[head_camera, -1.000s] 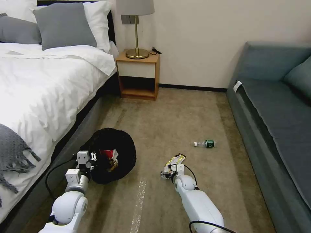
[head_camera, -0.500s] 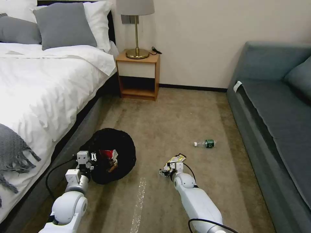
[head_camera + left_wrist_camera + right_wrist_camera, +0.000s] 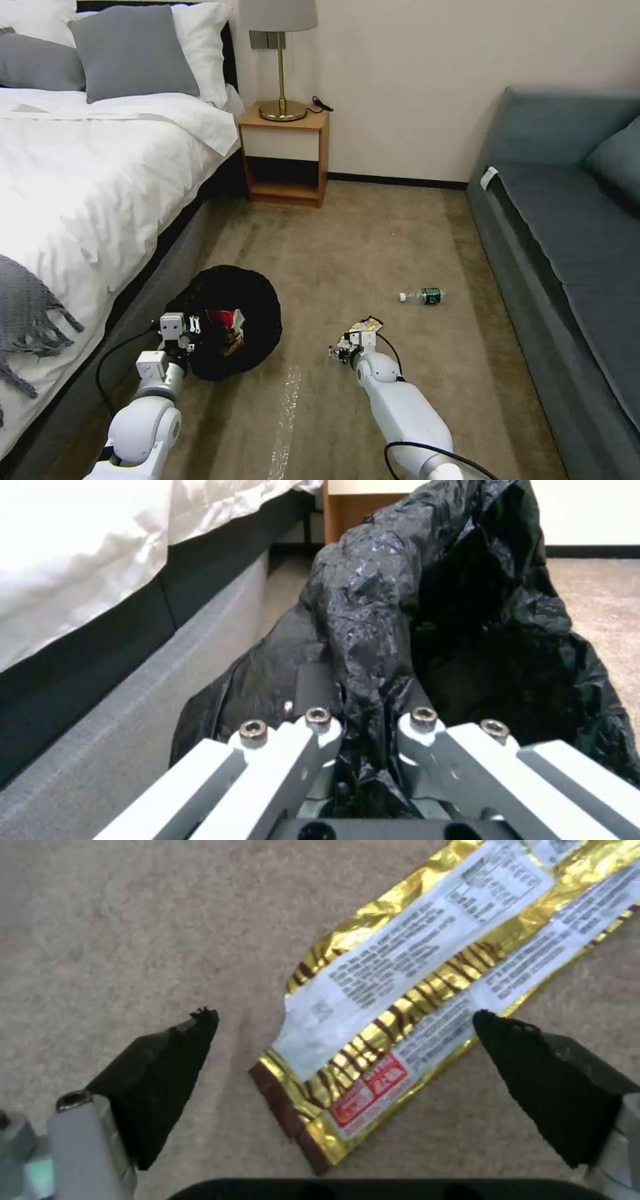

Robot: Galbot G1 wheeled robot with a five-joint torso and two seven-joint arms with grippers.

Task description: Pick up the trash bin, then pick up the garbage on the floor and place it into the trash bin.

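A: Left gripper (image 3: 179,331) — position noted?

B: Seen low beside the grey bed base (image 3: 100,740). Its fingers (image 3: 313,692) are clamped on the near rim of the small round trash bin lined with a crinkled glossy black plastic bag (image 3: 230,320); in the left wrist view the bag (image 3: 427,630) is pinched between them. The bin is seen on the bed side of the flat beige-brown short-pile carpet floor (image 3: 360,253). Whether it is lifted off the carpet cannot be told.

A: Contents of the bin?

B: A red-and-white packet (image 3: 225,319) is seen inside, with something brownish just under it.

A: Right gripper (image 3: 348,346)?

B: Held low over the carpet at the near end of the flat gold-and-brown foil snack wrapper with white printed panels (image 3: 427,970). The black-tipped fingers (image 3: 167,1060) are spread wide apart, one on each side of the wrapper's near end. Nothing is gripped. In the right wrist view one tip is just beside the wrapper's edge; contact cannot be confirmed.

A: Other litter recorded?

B: A small clear bottle with green label and white cap (image 3: 421,295) lies on its side on the carpet, beyond the wrapper (image 3: 367,325), toward the grey-blue sofa (image 3: 567,220), well apart from the bin.
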